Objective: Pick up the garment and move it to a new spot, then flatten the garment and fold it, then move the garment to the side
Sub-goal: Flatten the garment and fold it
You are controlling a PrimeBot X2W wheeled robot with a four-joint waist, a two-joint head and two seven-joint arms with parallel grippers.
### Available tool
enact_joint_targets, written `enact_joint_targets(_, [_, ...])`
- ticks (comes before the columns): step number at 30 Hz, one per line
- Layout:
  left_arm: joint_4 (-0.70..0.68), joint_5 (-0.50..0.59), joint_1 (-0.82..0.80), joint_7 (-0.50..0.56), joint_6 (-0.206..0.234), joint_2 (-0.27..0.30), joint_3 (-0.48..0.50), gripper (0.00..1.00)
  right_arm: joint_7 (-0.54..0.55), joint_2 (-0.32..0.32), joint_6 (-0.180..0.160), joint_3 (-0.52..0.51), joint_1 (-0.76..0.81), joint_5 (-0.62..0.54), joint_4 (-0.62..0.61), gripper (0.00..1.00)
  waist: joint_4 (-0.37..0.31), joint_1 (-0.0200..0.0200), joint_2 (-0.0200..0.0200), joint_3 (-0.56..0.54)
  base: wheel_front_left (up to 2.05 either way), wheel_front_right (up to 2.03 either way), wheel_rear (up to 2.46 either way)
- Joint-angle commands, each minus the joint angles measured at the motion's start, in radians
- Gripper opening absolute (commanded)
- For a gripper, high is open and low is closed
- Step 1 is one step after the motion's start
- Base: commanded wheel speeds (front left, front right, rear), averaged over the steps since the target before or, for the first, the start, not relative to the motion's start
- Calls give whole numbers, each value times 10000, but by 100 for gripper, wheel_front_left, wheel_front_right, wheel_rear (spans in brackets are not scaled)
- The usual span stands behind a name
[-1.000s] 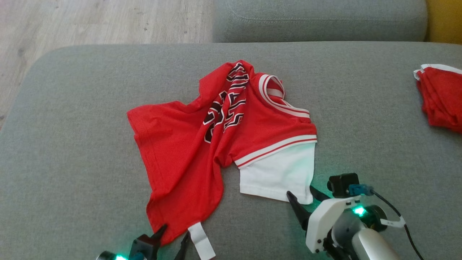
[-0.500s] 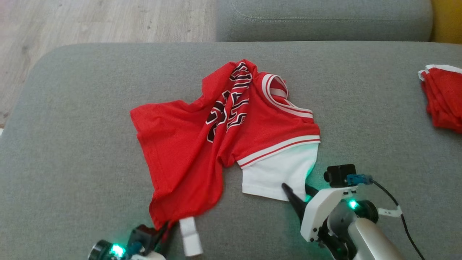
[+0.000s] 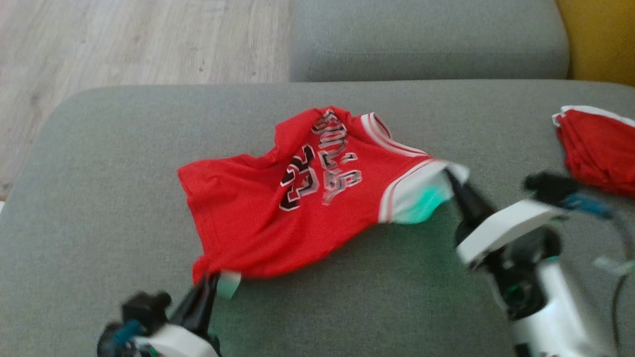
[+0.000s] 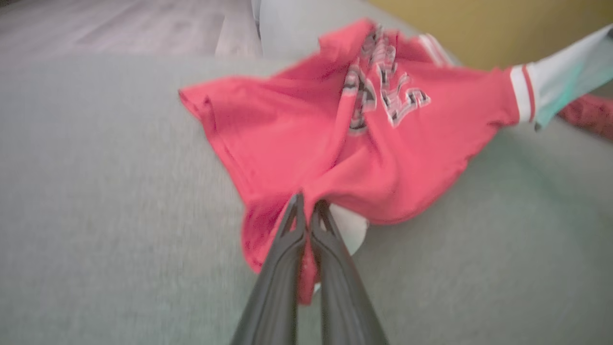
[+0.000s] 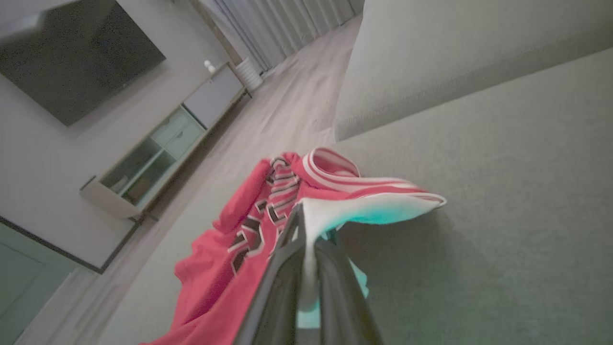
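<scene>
In the head view the shirt (image 3: 278, 213) spreads across the middle of the sofa seat (image 3: 99, 173). The left gripper (image 3: 209, 280), at the lower left, pinches the shirt's near corner. The right gripper (image 3: 450, 174), right of centre, pinches the sleeve end on the shirt's right side. A second shirt (image 3: 598, 148) sits on the seat at the right edge, well apart from the first. A cushion (image 3: 426, 44) stands behind the seat at the top, with the floor (image 3: 124, 39) at the upper left.
</scene>
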Motion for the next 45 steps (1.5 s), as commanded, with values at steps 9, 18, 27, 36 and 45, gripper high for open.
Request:
enact_joint_targets(9, [-7201, -2405, -219, 2416, -40, 1128, 1115, 0, 2623, -23, 67, -2451, 268, 1134, -5658, 0, -179, -1, 0, -451, 0, 0, 0])
enact_joint_targets(18, [-10517, -3927, -3107, 4823, 429, 2039, 2043, 0, 4992, -22, 67, -4571, -1642, 2089, -8671, 0, -733, -1, 0, -226, 0, 0, 0])
enact_joint_targets(27, [-8130, -4182, -7329, 5983, 418, 2350, 1592, 0, 6648, -21, 67, -4845, -6122, 639, -6878, 0, -1022, -1, 0, 2034, 0, 0, 0])
enact_joint_targets(36, [-2033, -1877, -11974, 3662, 34, 2026, 440, 0, 3813, -21, 67, -3833, -10460, -2207, -2421, 0, -839, -1, 0, 4572, 0, 0, 0])
enact_joint_targets(45, [2838, -831, -14605, -344, -46, 1576, -49, 0, 362, -20, 67, -3685, -12441, -2586, 1235, 0, -901, -1, 0, 4790, 0, 0, 0])
